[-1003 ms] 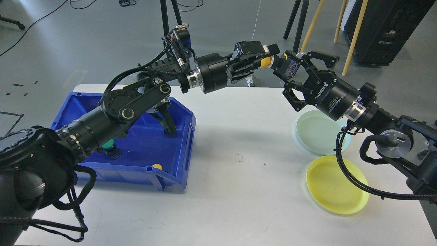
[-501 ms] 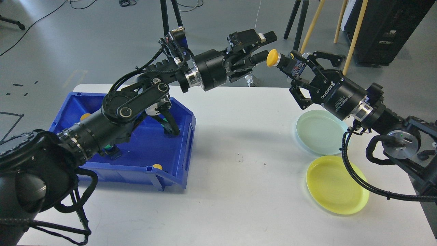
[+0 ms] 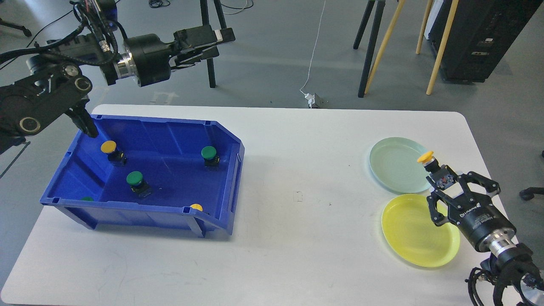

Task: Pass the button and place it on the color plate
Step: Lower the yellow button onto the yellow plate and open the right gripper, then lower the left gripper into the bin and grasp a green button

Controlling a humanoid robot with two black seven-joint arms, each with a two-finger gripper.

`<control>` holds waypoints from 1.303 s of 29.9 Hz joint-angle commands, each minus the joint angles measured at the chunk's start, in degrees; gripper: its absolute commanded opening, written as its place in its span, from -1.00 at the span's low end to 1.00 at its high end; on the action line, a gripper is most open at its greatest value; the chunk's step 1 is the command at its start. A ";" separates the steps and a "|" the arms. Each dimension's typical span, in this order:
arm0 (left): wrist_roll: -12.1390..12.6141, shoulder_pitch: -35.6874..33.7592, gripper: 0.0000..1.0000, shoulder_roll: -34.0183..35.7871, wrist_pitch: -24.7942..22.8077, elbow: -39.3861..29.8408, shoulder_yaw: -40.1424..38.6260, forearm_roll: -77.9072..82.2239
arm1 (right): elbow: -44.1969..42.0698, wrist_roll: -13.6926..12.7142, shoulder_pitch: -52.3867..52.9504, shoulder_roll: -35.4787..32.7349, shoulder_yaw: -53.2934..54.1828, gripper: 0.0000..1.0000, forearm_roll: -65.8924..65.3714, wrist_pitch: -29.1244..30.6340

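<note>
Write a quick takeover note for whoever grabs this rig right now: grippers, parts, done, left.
Right gripper: shut on the yellow button, held between the green plate and the yellow plate.
Left gripper: holds nothing, raised beyond the blue bin; open or shut is unclear.
Done: the pass, left to right.
Left: set the button on the yellow plate. More yellow and green buttons wait in the bin.

Left arm cut off by left edge | right arm cut off at bottom edge | green button and yellow button mostly hidden behind blue bin front wall
</note>
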 commanded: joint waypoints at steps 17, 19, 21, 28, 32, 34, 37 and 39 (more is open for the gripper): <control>0.02 -0.79 0.92 9.19 0.01 -11.40 28.23 36.27 | 3.03 0.16 -3.75 1.87 1.90 0.94 4.05 0.54; 0.02 -0.70 0.93 9.46 0.01 -10.70 28.76 36.62 | 3.03 0.16 -4.89 3.10 1.72 0.95 4.05 1.51; 0.02 -0.62 0.93 9.46 0.01 -9.56 29.55 36.97 | 3.03 0.16 -6.04 4.33 1.55 0.95 3.97 2.39; 0.02 -0.88 0.93 8.67 0.01 -1.91 30.43 37.59 | 3.03 0.25 -9.81 5.48 1.37 0.95 3.97 8.36; 0.02 -0.88 0.93 8.49 0.01 -0.41 30.34 37.50 | 2.95 0.34 -11.40 5.48 1.37 0.95 3.88 10.65; 0.02 -0.62 0.93 7.27 0.01 0.81 30.43 37.50 | 2.95 0.43 -11.66 5.48 1.37 0.96 3.79 10.92; 0.02 0.08 0.93 4.81 0.01 4.59 30.60 37.50 | 2.95 0.43 -11.84 5.48 1.37 0.96 3.79 10.92; 0.02 0.52 0.92 3.49 0.01 6.53 30.52 37.50 | 2.95 0.43 -11.84 5.48 1.37 0.96 3.70 11.01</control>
